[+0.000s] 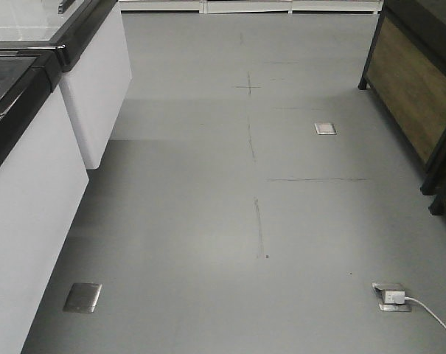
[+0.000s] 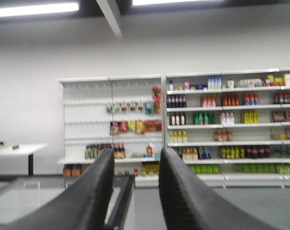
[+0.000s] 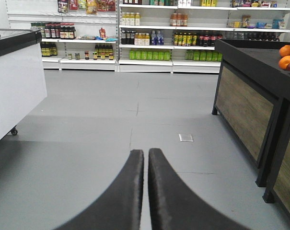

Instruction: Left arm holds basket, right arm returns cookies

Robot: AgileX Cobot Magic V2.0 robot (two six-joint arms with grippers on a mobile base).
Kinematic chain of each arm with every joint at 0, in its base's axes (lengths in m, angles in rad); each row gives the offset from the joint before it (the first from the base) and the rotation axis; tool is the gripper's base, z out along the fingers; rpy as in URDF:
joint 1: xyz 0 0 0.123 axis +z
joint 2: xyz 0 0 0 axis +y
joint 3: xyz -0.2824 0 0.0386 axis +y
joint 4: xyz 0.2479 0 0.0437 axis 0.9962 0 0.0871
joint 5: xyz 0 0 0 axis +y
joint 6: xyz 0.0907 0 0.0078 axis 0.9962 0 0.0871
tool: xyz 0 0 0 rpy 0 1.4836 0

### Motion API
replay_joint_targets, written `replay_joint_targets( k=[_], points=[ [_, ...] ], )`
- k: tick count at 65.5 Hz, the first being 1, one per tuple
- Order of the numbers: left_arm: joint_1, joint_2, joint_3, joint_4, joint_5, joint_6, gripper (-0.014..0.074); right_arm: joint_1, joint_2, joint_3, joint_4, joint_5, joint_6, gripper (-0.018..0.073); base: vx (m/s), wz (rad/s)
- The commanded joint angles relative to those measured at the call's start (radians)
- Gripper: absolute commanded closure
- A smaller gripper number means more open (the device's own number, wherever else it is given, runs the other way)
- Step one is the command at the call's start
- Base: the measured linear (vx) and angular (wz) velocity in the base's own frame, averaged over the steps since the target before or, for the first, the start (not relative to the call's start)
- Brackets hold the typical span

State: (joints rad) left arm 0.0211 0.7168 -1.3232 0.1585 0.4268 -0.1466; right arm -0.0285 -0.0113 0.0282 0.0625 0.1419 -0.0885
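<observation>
**Front view.** A bare grey shop floor runs between white chest-freezer cabinets with black rims and a black-framed display stand with wood-grain panels. A square metal socket plate sits flush in the floor. Another socket holds a white plug and cable. Neither arm appears here.

**Left wrist view.** The left gripper points roughly level toward white wall shelving stocked with coloured bottles and packets. Its two black wedge fingers stand apart, with shelf goods visible through the gap and nothing between them. The picture is slightly blurred.

**Right wrist view.** The right gripper aims low along the aisle. Its fingers are drawn together with only a hairline between them, and they hold nothing. A few oranges lie on the dark stand to one side.

**Task objects.** The light blue plastic shopping basket and the dark navy cardboard box of cookies appear in no view, so their position cannot be told.

**Reading.** Both wrists face open aisle rather than any object, which suggests handling has not begun. The left jaws are probably spread to be ready for the basket handle. The right jaws are likely closed because there is nothing to grip yet. The next move would be to find the basket — and to approach it clear of the freezer corner and the trailing cable.
</observation>
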Motion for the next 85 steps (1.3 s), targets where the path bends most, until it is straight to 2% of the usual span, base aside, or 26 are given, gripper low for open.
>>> replay_joint_targets(
  k=[1,6,13,35,45,53,63,77,85],
  points=[
    [-0.001,0.056,-0.025,-0.067,-0.011,-0.005,0.022,-0.001,-0.012,0.017,-0.004,-0.075,-0.008,0.0562,0.0,0.0],
    [-0.001,0.092,-0.025,-0.082,0.031,-0.004,0.0151,-0.001,-0.012,0.017,-0.004,-0.075,-0.008,0.0562,0.0,0.0],
    [-0.001,0.137,-0.025,-0.082,0.081,-0.004,0.011,-0.001,-0.012,0.017,-0.004,-0.075,-0.008,0.0562,0.0,0.0],
    [-0.001,0.207,-0.025,-0.072,0.106,-0.004,0.0107,-0.001,-0.012,0.017,-0.004,-0.075,-0.008,0.0562,0.0,0.0],
    [0.016,0.215,-0.025,-0.018,0.106,-0.007,0.0107,-0.001,-0.012,0.017,-0.004,-0.075,-0.008,0.0562,0.0,0.0],
    [0.105,0.214,-0.025,-0.022,0.083,-0.014,0.0107,-0.001,-0.012,0.017,-0.004,-0.075,-0.008,0.0562,0.0,0.0],
    [0.237,0.214,-0.025,-0.028,0.066,-0.082,0.0107,-0.001,-0.012,0.017,-0.004,-0.075,-0.008,0.0562,0.0,0.0],
    [0.419,0.214,-0.025,-0.028,0.037,-0.222,0.0114,-0.001,-0.012,0.017,-0.004,-0.075,-0.008,0.0562,0.0,0.0],
    [0.506,0.215,-0.014,-0.028,0.006,-0.355,0.0115,-0.001,-0.012,0.017,-0.004,-0.075,-0.008,0.0562,0.0,0.0]
  ],
)
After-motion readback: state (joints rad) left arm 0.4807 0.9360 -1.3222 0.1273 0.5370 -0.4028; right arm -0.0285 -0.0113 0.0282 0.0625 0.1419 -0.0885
